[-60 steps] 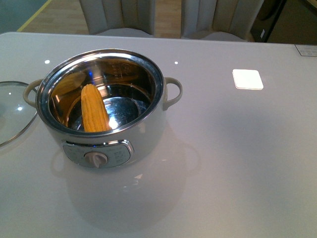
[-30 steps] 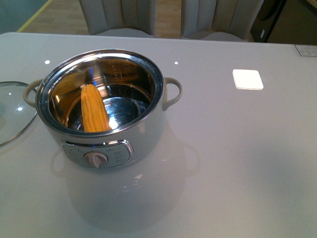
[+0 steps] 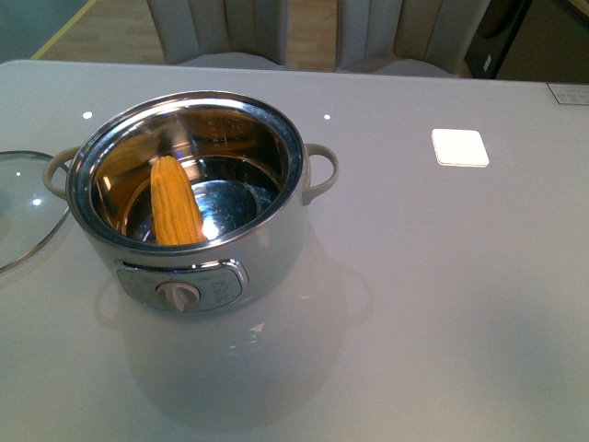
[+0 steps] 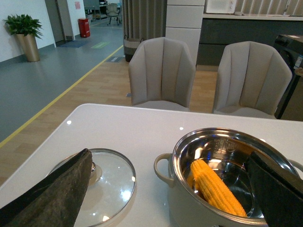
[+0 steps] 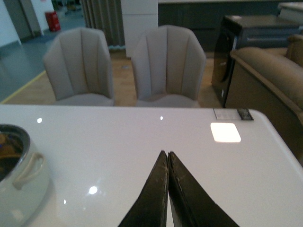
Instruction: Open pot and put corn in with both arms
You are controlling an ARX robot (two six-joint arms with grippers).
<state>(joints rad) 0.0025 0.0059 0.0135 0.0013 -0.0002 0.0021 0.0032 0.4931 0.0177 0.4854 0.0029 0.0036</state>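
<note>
Black left fingers (image 4: 47, 196) are spread wide and empty; between them in the left wrist view sit the glass lid (image 4: 111, 182) and the pot (image 4: 189, 208). Right gripper (image 5: 166, 189) has its fingers pressed together, holding nothing, over bare tabletop (image 5: 142, 137).

Corn (image 3: 175, 203) is already inside the pot (image 3: 267, 249), leaning on the near wall, long axis running roughly 6 to 12 o'clock in the front view, tip up near the rim. Lid (image 3: 23, 207) lies flat on the tabletop at the pot's 9 o'clock, just beside the handle.

Left arm is the nearer one to pot and lid; the right sees only the pot's right side at frame edge.

Front view shows no arms. Only the wrist views give finger state. Judgement: task looks finished.
</note>
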